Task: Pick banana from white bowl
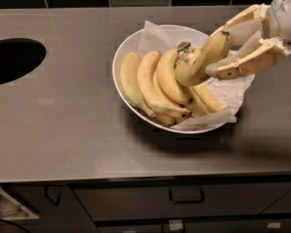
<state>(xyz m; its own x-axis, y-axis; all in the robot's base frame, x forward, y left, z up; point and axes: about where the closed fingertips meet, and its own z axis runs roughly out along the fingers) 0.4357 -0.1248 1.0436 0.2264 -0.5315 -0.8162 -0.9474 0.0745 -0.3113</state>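
The white bowl stands on the steel counter, lined with crumpled white paper, and holds several yellow bananas. My gripper reaches in from the upper right over the bowl's right half. It is shut on one curved banana, which is lifted above the others, its grey-brown stem stub pointing left over the bowl's middle. The remaining bananas lie side by side in the bowl's left and middle part.
The grey steel counter runs across the view. A dark round hole is set in it at the left. Dark tiles line the back wall. Drawers with handles sit below the front edge.
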